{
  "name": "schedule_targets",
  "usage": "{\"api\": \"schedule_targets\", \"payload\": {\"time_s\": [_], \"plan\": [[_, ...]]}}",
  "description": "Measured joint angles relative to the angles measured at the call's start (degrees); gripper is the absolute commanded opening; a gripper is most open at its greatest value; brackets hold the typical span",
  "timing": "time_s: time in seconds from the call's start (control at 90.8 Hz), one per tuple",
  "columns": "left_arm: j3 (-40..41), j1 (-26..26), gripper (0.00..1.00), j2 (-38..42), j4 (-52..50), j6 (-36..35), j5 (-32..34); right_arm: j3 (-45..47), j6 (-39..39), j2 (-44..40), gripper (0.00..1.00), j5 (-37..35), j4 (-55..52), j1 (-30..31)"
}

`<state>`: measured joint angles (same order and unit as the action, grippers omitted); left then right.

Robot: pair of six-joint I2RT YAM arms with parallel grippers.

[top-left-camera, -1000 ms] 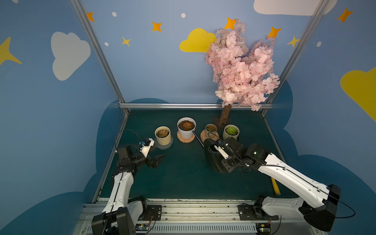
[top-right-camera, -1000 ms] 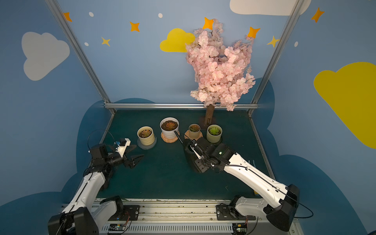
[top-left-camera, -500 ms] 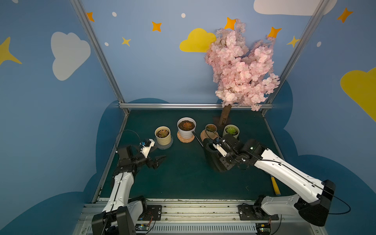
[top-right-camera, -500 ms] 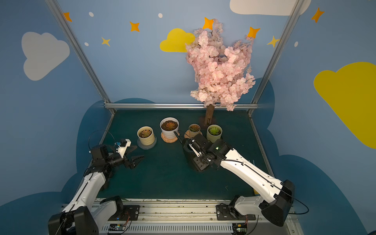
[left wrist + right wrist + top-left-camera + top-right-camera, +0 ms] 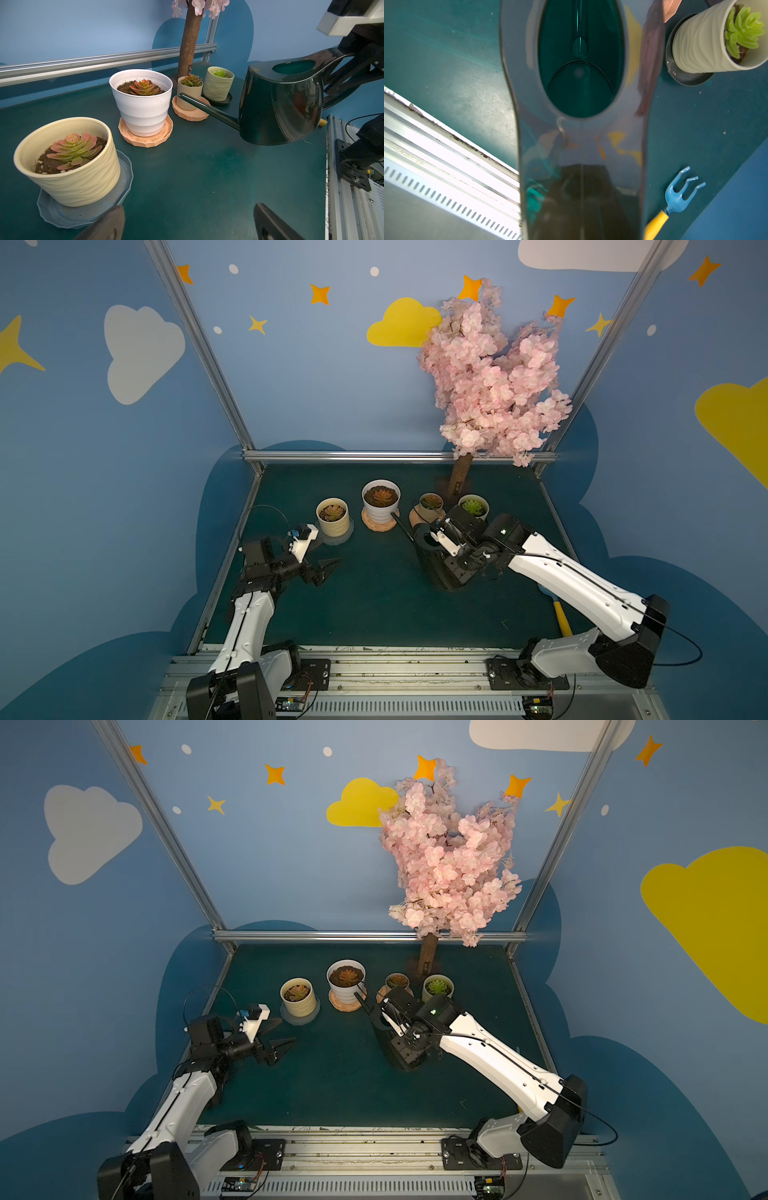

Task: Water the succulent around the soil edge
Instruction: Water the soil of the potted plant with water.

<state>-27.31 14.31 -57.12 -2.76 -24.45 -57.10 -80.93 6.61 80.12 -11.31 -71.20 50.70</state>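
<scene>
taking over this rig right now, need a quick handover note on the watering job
Left gripper: jaws open, empty, above the table near the yellow pot.
Right gripper: shut on the handle of the watering can.
Can upright; spout tip sits low between the white pot and the small tan pot, not above either.
Done: can grasped. No water seen pouring.
Left: raise the spout over the chosen pot, pour round the inside edge, set the can down. I cannot tell which pot is meant.
</scene>
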Motion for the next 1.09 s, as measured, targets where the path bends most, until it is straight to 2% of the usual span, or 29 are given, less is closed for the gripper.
{"api": "schedule_targets", "payload": {"time_s": [1.09], "plan": [[0.0,-1.8,1.00,-0.8,-0.2,-1.0,1.7,-14.5,-1.5,10.8,0.00,-0.2,-10.4,0.0]]}}
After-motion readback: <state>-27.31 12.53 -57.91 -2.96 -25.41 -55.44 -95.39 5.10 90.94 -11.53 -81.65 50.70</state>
